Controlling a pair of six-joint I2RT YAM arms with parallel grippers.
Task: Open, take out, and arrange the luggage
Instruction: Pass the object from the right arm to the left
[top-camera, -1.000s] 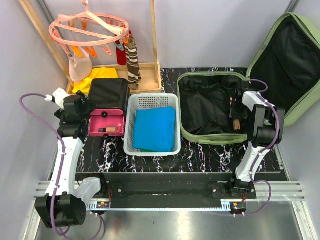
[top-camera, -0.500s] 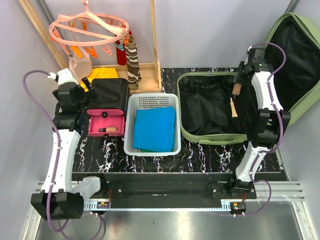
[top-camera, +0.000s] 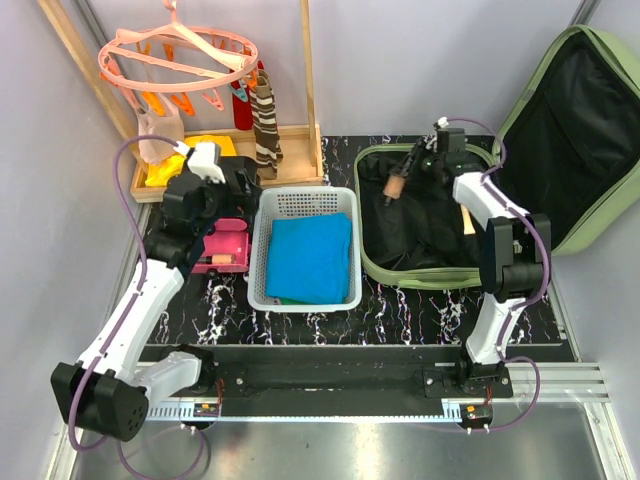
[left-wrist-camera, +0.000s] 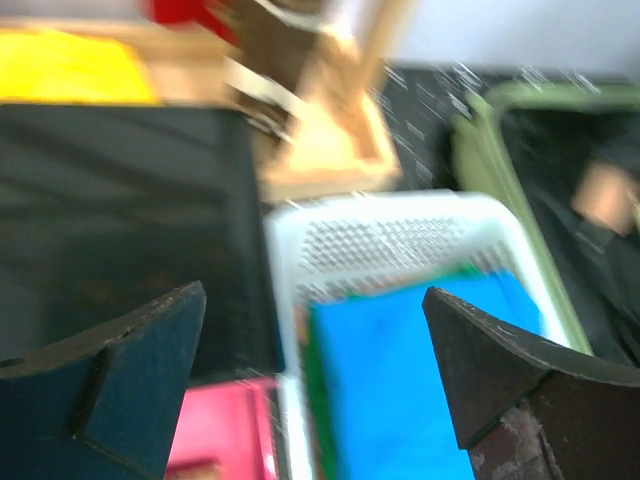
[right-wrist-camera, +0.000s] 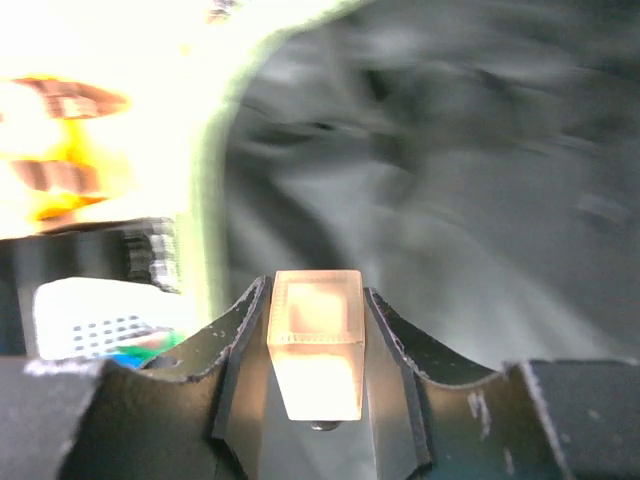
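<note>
Black marbled table (top-camera: 420, 305) — one open luggage (top-camera: 425, 225), one basket (top-camera: 300, 204), two small bottles (top-camera: 397, 185).

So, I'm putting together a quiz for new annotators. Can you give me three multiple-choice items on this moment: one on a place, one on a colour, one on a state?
1. Where does the blue cloth lie?
A. in the luggage
B. in the white basket
C. in the right hand

2. What colour is the luggage's shell?
A. red
B. light green
C. white

3. How is the right hand?
A. open and empty
B. shut on the blue cloth
C. shut on a small tan bottle

Answers:
1. B, the folded cloth fills the basket beside the luggage.
2. B, the rim and the raised lid are pale green around the black lining.
3. C, the right wrist view shows the bottle clamped between the fingers, over the open luggage.
</note>
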